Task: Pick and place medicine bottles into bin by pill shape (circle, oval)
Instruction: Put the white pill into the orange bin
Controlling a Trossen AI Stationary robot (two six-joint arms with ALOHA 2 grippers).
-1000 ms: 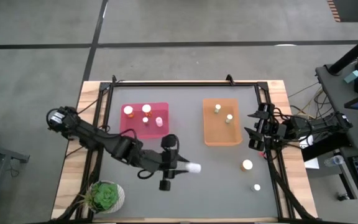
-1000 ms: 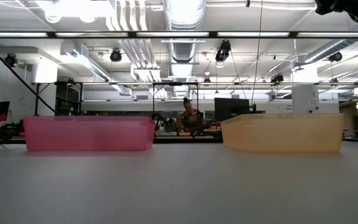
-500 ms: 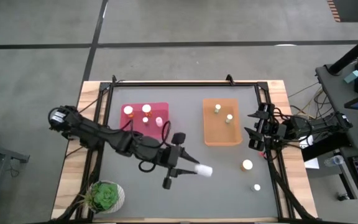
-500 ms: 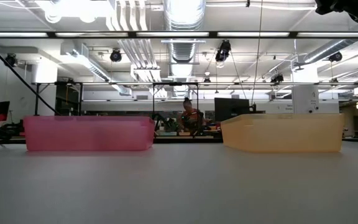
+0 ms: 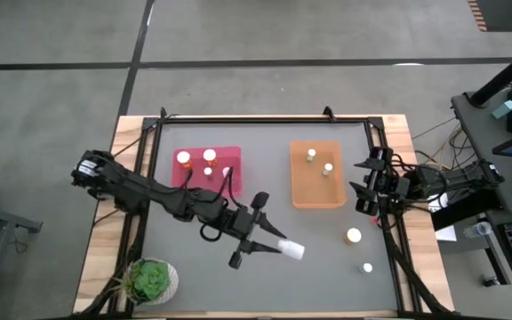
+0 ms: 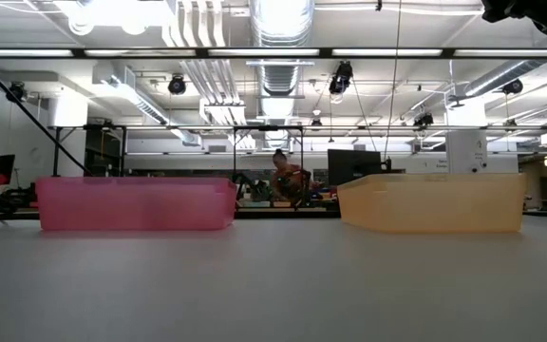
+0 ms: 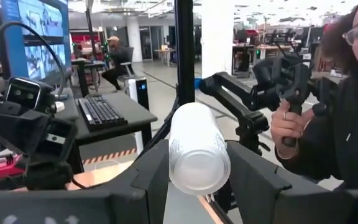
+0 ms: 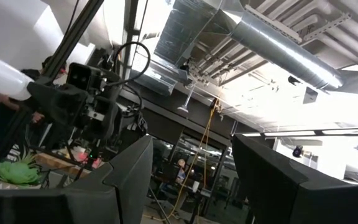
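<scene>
overhead view looks straight down on the whole table point(image 5: 327, 258). low view sits at tabletop level, facing both bins, pink bin point(image 6: 136, 204) and orange bin point(image 6: 432, 203), shared with overhead.

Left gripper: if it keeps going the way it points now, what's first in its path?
Judging from the high view, the left gripper, shut on a white bottle, points toward the two loose bottles near the right edge; the larger-capped bottle looks closest. Heights are unclear, so it might pass over.

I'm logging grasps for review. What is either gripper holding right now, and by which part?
The left gripper holds a white medicine bottle by its sides, lying sideways above the table. The right gripper holds nothing.
</scene>
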